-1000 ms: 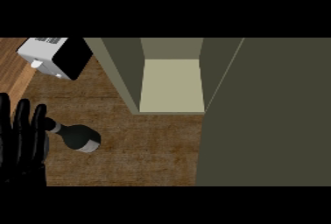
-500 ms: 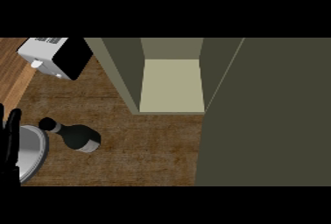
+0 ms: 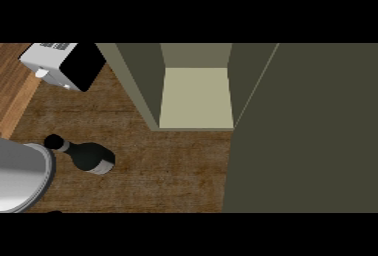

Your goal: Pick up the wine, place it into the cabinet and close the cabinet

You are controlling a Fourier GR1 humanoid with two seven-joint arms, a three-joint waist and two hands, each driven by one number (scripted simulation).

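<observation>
The cabinet (image 3: 196,97) stands open, its door (image 3: 317,130) swung out at the right, and on the wooden surface (image 3: 170,165) a round grey container (image 3: 21,175) sits just beside the ungrasped wine (image 3: 90,156), so the pick-up seems pending: a hand, neither showing, fingers' state untellable, must close round the bottle.

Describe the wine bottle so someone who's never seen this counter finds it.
Find the open cabinet on the wooden counter. Left of it, nearer you, sits the wine bottle. It is dark and narrow-necked, unlike the boxy white-and-black appliance farther back.
</observation>
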